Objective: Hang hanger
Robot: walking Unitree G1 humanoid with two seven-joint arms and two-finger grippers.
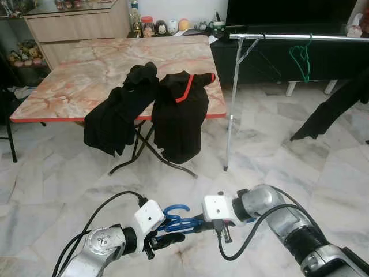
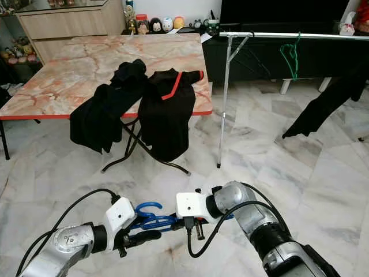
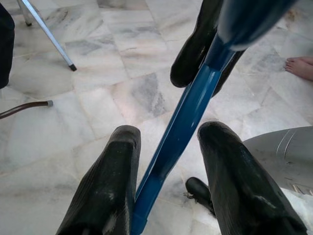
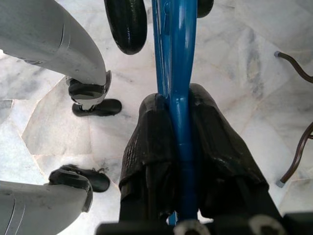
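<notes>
Both grippers' jaws flank the blue hanger (image 1: pixel 176 222); the right's clamp it.

No readable text, label, brand, number or sign is showing anywhere in these views
</notes>
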